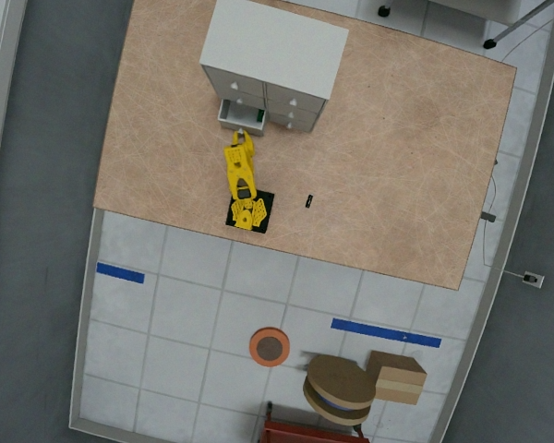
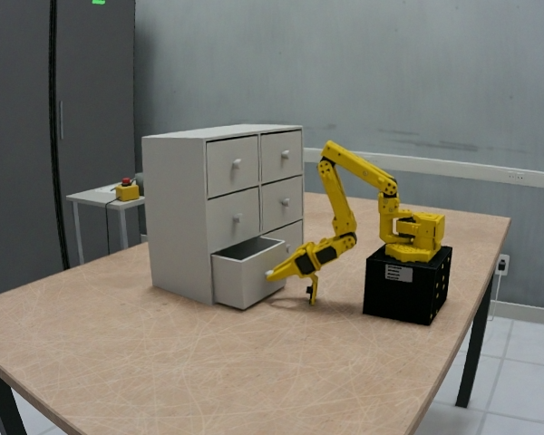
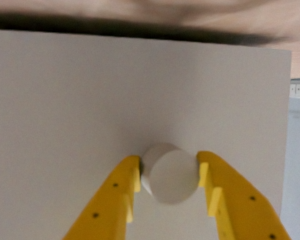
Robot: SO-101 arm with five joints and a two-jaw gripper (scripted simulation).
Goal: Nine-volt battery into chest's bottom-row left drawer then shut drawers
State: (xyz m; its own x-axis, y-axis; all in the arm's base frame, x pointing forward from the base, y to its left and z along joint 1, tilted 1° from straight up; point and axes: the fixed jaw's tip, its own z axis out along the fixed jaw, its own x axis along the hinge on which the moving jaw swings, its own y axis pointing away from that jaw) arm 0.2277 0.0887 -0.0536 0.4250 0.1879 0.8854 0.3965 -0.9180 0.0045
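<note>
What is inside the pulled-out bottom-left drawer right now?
From the top view, the open drawer shows a pale floor with a small green thing against its right wall. The chest covers the drawer's back part. The gripper grips the knob.
</note>
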